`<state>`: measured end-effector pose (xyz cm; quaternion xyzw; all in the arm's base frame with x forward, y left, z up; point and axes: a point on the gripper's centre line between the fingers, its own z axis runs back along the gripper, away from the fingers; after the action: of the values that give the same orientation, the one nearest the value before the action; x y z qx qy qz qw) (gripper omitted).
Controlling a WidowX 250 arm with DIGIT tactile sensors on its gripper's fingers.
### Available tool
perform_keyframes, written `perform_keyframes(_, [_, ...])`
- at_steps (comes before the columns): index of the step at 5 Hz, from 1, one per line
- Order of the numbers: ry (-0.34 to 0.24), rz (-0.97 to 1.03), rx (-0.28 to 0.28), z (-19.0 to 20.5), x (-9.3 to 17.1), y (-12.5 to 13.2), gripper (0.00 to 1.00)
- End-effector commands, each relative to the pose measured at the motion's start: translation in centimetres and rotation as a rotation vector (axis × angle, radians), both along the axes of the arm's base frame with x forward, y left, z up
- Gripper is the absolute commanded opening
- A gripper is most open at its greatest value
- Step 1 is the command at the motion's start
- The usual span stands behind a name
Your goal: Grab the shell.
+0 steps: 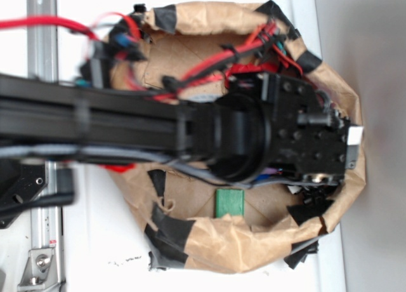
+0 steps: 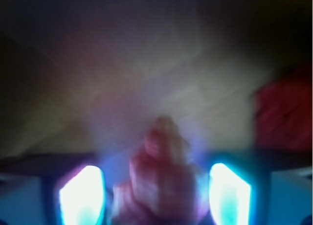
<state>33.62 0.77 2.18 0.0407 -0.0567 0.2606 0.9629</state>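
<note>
Wrist view was blurred: the shell [image 2: 164, 178] lay between the 2 glowing fingers [image 2: 82, 195] of the pincer [image 2: 155, 195], which stood released around it. Closing off-centre could have squirted the ribbed shell sideways.

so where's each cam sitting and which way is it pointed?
Exterior: overhead, looking straight down on the taped brown paper bin; the black arm crosses from the left and hides most of the inside; a green block shows.
Wrist: on the gripper, looking down between its two glowing fingers at a blurred ribbed shell, with a red lump on the right.
Shared: the bin's brown paper; the gripper's own fingers show only in the wrist view.
</note>
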Motion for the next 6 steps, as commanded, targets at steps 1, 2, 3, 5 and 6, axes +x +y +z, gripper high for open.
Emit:
perform_keyframes(1, [-0.001, -0.114, -0.009, 1.8, -3.0, 0.0, 0.0])
perform_keyframes(2, [-0.065, -0.309, -0.099, 6.5, -3.4, 1.0, 0.0])
perform_keyframes(3, [-0.144, -0.546, -0.151, 11.4, -4.2, 2.9, 0.0])
perform_keyframes(5, [-0.152, -0.685, -0.125, 14.7, -5.2, 1.9, 0.0])
perform_keyframes(6, [-0.138, -0.695, -0.11, 14.9, -5.7, 1.9, 0.0])
